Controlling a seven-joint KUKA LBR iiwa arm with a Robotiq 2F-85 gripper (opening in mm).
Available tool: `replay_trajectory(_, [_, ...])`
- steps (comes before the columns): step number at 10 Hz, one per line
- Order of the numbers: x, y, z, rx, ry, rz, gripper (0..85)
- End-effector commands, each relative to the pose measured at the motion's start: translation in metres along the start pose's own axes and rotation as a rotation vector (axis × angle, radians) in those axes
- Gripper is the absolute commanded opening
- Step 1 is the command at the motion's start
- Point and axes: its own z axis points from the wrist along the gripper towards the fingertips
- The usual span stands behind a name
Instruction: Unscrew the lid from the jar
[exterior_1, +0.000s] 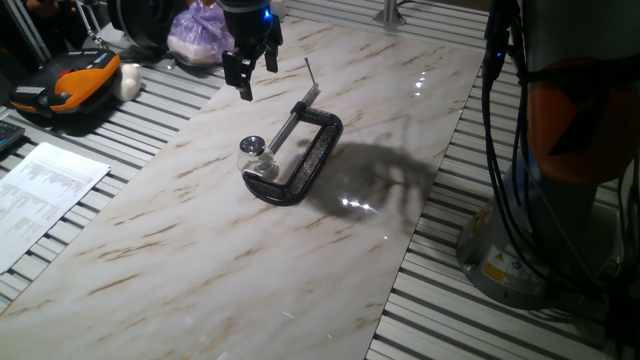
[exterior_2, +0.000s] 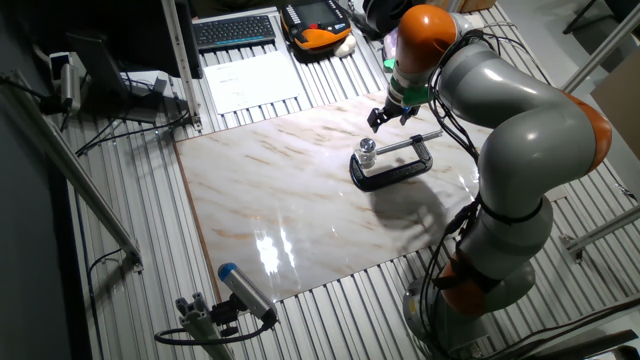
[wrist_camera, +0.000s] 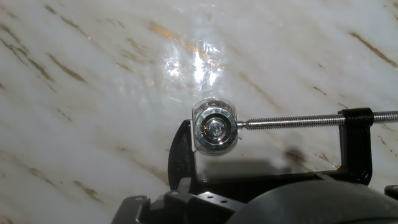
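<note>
your hand (exterior_1: 254, 72) hangs in the air above the marble-patterned table (exterior_1: 200, 250), holding nothing; its two dark fingers (exterior_1: 245, 85) point down with a wide gap between them, so it stands fully open. in the other fixed view the hand (exterior_2: 385, 116) sits at the end of the grey and orange arm (exterior_2: 500, 110), up and off to one side of the clamp.

below the hand and apart from it lies the black c-clamp (exterior_1: 300, 160), flat on the table. the small clear glass jar (exterior_1: 258, 160) stands upright inside the clamp's mouth, pinched between the fixed end of the frame and the tip of the threaded screw (exterior_1: 290, 120). the silvery lid (exterior_1: 252, 145) is on top of the jar, a shiny flat disc.

in the hand view you look straight down: the lid (wrist_camera: 215, 128) is near the middle of the picture, a little below centre, with the jar (wrist_camera: 200, 143) showing as a clear ring around it. the screw (wrist_camera: 292, 121) runs out to the right from the jar to the clamp frame (wrist_camera: 357, 146). the dark hand body fills the bottom edge; the fingertips themselves do not show there.

beyond the hand, off the table, sit a purple bag (exterior_1: 198, 35) and an orange and black device (exterior_1: 70, 85); a printed sheet (exterior_1: 40, 195) lies on the slatted surface beside the table.
</note>
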Motion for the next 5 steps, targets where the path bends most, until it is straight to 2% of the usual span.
replay_trajectory(1, [-0.0001,0.0,-0.0002,-0.025,0.045,-0.045,0.0])
replay_trajectory(5, [0.0003,0.0014,-0.0036,-0.025,0.05,-0.043,0.0])
